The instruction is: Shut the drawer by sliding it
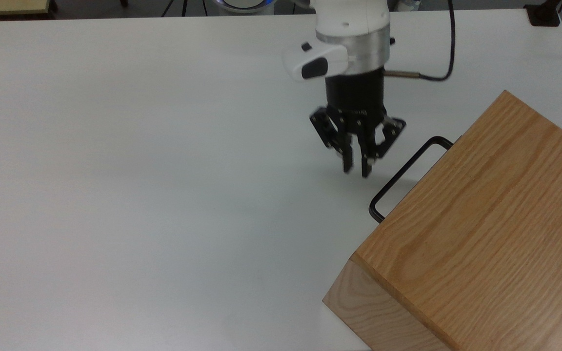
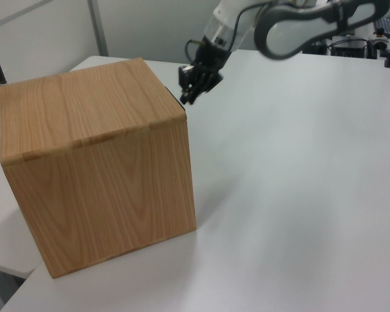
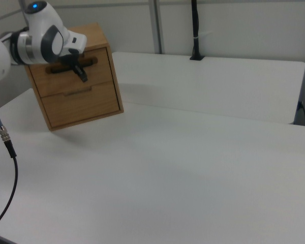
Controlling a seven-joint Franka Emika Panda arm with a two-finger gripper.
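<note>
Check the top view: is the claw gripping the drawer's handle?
No, the claw hangs open, apart from the black handle, on the top view's left of it.
</note>
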